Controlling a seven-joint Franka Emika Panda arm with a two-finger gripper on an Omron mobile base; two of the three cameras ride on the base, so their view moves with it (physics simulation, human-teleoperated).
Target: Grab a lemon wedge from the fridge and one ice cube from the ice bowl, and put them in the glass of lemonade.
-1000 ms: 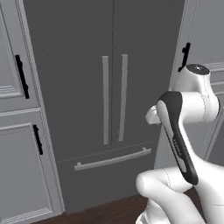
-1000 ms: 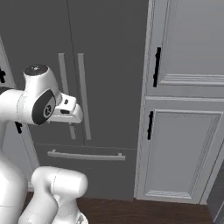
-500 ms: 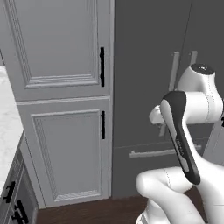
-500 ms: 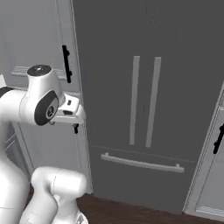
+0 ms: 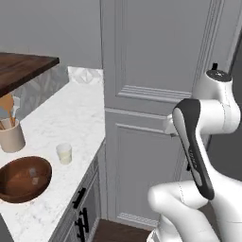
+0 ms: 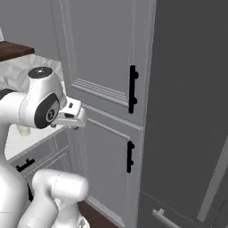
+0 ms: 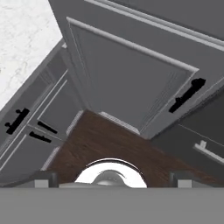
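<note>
Here the ice cube (image 5: 34, 174) lies inside the ice bowl (image 5: 22, 178), a small pale speck just right of the bowl's centre in the left base view. Judged from its look, it is light, hard and slippery (a wet cube tends to squirt out of a pinch), so the hold should fall across two opposite flat faces, square-on, with a gentle squeeze. The bowl is wide and shallow, which leaves room for a descent from above.

The glass of lemonade (image 5: 64, 153) stands upright on the counter (image 5: 71, 123), just beyond the bowl's right rim and apart from it. It is thin-walled, filled and easy to tip; nothing needs to grip it, only release above its mouth.

A beige utensil crock (image 5: 10, 136) stands behind the bowl to the left.

The fridge (image 6: 187, 107) shows as a dark panel to the right of the light grey cabinets (image 6: 102, 67) in the right base view. No lemon wedge can be made out.

In the hand view the fingertips (image 7: 42, 179) stand well apart with nothing between them, so the jaws are released, pointing down at the wooden floor (image 7: 105, 144).
</note>
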